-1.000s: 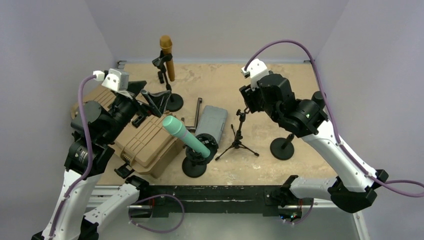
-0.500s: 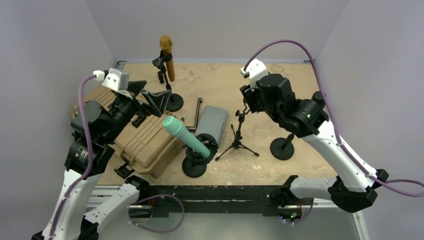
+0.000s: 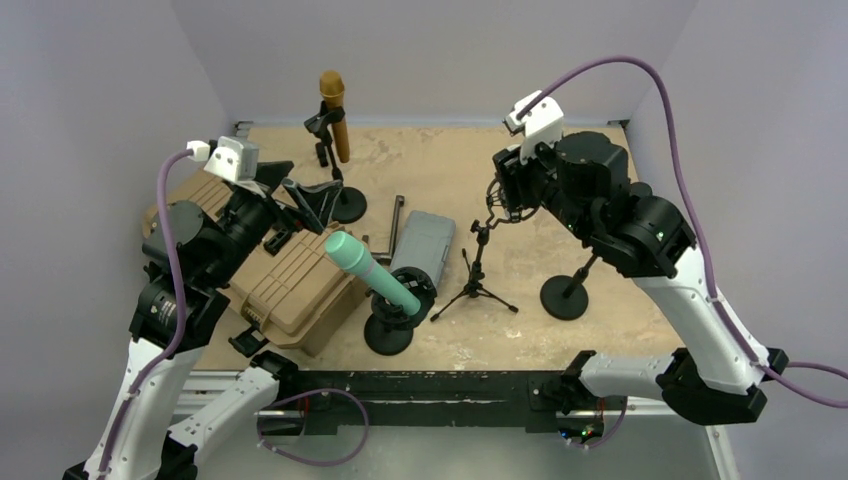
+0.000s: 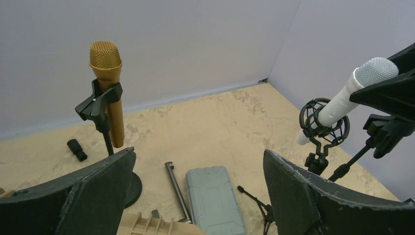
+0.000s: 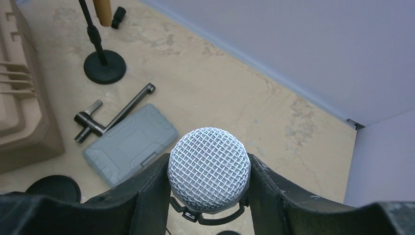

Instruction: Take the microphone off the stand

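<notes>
A white microphone with a silver mesh head (image 5: 209, 169) sits tilted in the black ring mount (image 4: 324, 125) of a small tripod stand (image 3: 475, 282). In the left wrist view its body (image 4: 337, 104) still passes through the ring. My right gripper (image 5: 209, 172) is shut on the microphone's head, one finger on each side. In the top view this gripper (image 3: 508, 195) hides the microphone. My left gripper (image 3: 300, 203) is open and empty above the tan case, far left of the stand.
A gold microphone (image 3: 333, 108) stands on a round-base stand at the back. A teal microphone (image 3: 370, 270) leans on a stand in front. A tan case (image 3: 290, 290), grey case (image 3: 422, 245), metal bar (image 3: 398, 215) and another round-base stand (image 3: 565, 297) lie around the tripod.
My right arm has risen and its gripper has closed on the microphone's head. The left arm has not moved.
</notes>
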Motion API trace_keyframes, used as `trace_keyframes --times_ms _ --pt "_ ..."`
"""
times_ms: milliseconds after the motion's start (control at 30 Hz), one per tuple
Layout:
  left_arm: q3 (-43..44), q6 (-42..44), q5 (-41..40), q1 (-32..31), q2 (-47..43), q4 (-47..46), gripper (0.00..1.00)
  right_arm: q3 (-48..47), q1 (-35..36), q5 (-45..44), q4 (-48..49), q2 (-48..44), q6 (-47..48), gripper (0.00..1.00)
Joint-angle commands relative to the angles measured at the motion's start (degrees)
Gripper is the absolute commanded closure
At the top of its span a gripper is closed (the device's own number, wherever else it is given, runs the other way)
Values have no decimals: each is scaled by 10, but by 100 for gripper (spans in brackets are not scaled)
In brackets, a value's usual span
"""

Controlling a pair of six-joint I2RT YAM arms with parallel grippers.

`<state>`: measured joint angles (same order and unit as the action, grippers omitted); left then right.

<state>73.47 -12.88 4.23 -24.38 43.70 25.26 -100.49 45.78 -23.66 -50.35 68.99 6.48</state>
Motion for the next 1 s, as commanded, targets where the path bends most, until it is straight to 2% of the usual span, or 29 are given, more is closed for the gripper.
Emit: trace_keyframes --times_ms 0,300,600,733,800,967 --pt "-1 0 0 3 3 -25 0 -65 4 8 29 -6 2 100" --pt "0 -1 1 3 2 -24 0 -163 3 10 30 -2 4 100" --pt "0 -3 2 3 3 -25 0 -178 3 25 89 -32 -22 100" --pt "0 -4 3 3 3 -25 0 -135 3 -41 160 -61 -24 100" --pt "0 -5 4 3 2 -25 0 -99 3 -102 202 -72 -15 100" --pt "-1 -5 4 3 1 -26 0 -70 3 -203 275 -61 17 100"
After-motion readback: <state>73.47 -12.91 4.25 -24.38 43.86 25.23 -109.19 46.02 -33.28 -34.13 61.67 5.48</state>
